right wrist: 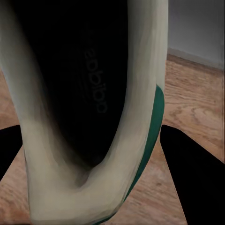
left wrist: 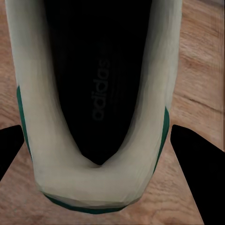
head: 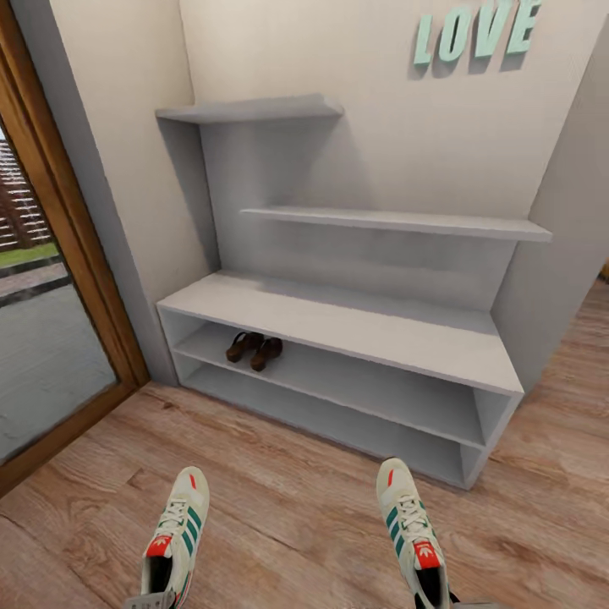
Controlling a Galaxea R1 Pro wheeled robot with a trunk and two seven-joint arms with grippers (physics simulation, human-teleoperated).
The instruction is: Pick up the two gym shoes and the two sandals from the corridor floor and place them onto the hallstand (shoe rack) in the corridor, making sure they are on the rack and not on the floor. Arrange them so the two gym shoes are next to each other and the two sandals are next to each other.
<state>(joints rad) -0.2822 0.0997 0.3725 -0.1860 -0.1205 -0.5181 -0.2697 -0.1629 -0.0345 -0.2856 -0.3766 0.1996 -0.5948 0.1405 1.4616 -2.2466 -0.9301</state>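
Both cream-white gym shoes hang over the wood floor point(head: 296, 499), toes toward the hallstand point(head: 338, 321). My left gripper point(left wrist: 97, 126) is shut on the heel of the left gym shoe point(head: 175, 533), with a black finger point(left wrist: 9, 150) on each side of the heel point(left wrist: 89, 187). My right gripper point(right wrist: 90, 126) holds the right gym shoe point(head: 410, 529) the same way, its fingers point(right wrist: 187, 168) flanking the heel point(right wrist: 61, 187). The two dark brown sandals point(head: 254, 348) lie side by side at the left end of the rack's upper open shelf.
A glass door with a wooden frame point(head: 85, 279) stands to the left of the rack. A pale wall point(head: 558, 228) juts out on the right. Two staggered upper shelves point(head: 397, 222) and teal "LOVE" letters point(head: 478, 32) are on the back wall.
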